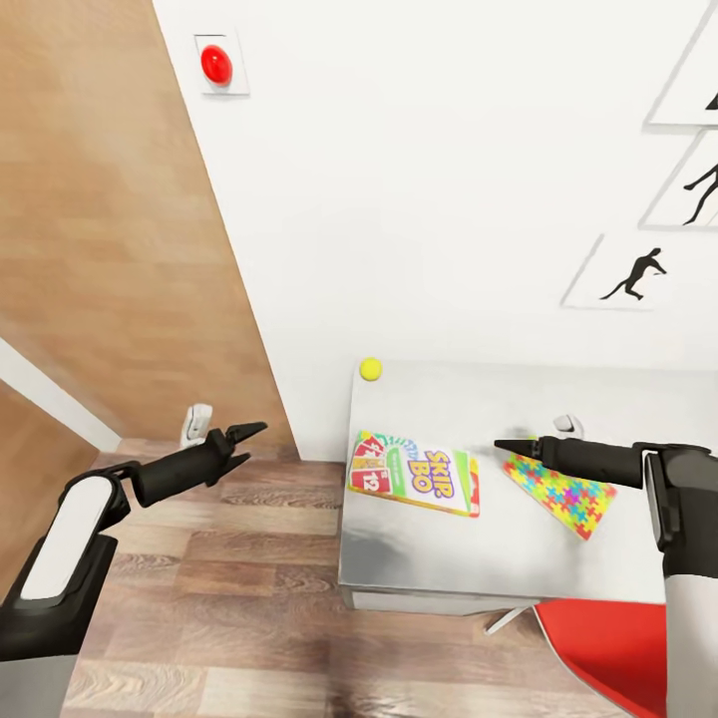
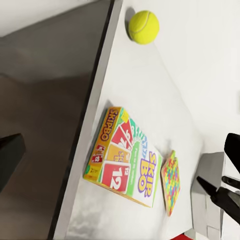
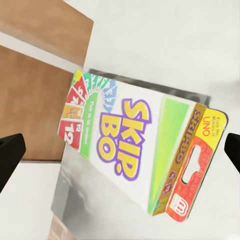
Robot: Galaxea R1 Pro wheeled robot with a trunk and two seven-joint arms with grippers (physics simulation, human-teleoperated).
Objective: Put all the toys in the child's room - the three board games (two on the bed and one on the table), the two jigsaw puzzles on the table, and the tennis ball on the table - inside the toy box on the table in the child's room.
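A red chair seat (image 1: pixel 608 648) pokes in at five o'clock, tucked under the grey counter (image 1: pixel 439 568), where the Skip-Bo board game (image 1: pixel 414 476) lies flat near the left edge. The jigsaw puzzle (image 1: pixel 560 496) sits at its three o'clock, and the tennis ball (image 1: pixel 371 369) rests at eleven o'clock by the wall. The right tool (image 1: pixel 511 446) hovers between game and puzzle, fingers spread and empty; the left tool (image 1: pixel 244 439) hangs over the wooden floor (image 1: pixel 229 608), parted, empty too.

Red round button (image 1: pixel 216 64) on white wall; framed silhouette pictures (image 1: pixel 635 273) at right; red chair (image 1: pixel 606 648) beside table
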